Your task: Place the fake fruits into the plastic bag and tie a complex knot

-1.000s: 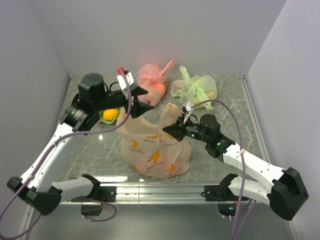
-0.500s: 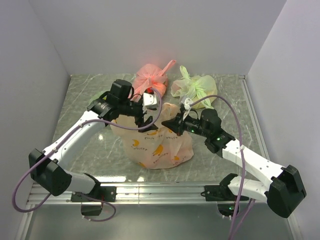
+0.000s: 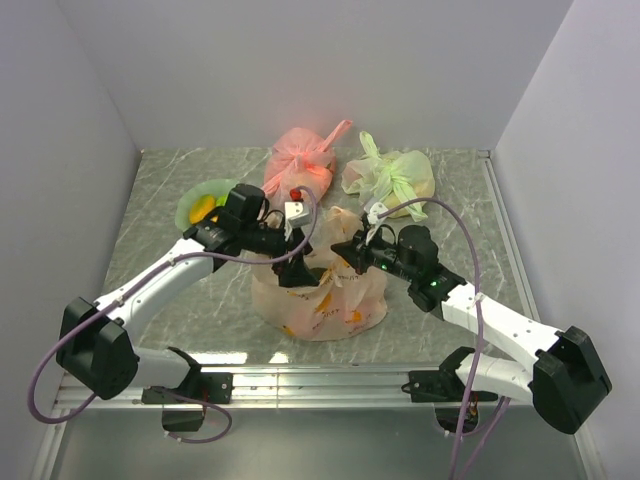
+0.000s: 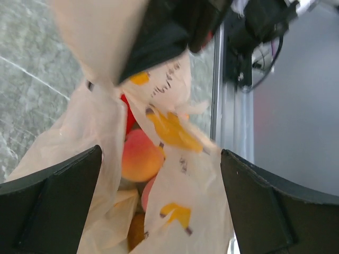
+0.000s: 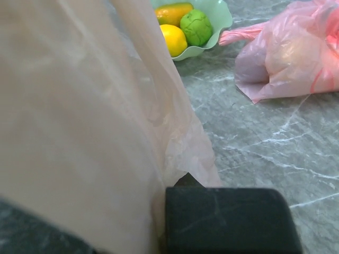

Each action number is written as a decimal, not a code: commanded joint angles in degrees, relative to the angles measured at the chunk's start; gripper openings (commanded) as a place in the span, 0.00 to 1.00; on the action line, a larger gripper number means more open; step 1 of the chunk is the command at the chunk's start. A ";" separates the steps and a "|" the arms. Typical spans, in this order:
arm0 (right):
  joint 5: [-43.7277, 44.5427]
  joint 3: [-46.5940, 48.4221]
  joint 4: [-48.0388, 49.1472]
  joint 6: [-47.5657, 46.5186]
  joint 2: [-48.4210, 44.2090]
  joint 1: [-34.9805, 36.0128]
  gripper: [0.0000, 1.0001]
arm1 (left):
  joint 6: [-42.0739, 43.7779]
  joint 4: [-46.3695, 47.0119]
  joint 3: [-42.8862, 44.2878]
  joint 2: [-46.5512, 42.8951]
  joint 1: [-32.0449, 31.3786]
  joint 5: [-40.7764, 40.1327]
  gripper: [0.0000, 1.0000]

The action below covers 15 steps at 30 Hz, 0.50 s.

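— Directly beneath the left gripper (image 4: 160, 153), what lies there?
— The plastic bag (image 4: 183, 182), its mouth held open, with the fake fruits (image 4: 140, 159) inside. The gripper's fingers stand spread wide on either side.
— And the right gripper (image 3: 345, 258)?
— Pressed together, pinching the bag's rim just beside the left one.

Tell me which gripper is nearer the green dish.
Left. The left gripper hangs open over the peach bag, right of the green dish; the right gripper pinches the bag even farther right.
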 commanded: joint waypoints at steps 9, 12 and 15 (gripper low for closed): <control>0.64 1.88 3.09 -3.73 -1.59 0.16 0.00 | -14.76 6.47 7.53 4.34 -1.19 -2.17 0.99; 1.44 3.64 -0.51 0.65 -2.12 0.07 0.00 | -7.74 3.91 5.18 2.94 -4.61 -8.82 0.99; -0.40 4.17 -3.50 8.03 -2.65 -0.19 0.00 | -2.81 5.31 -0.17 0.66 -7.60 -15.50 0.75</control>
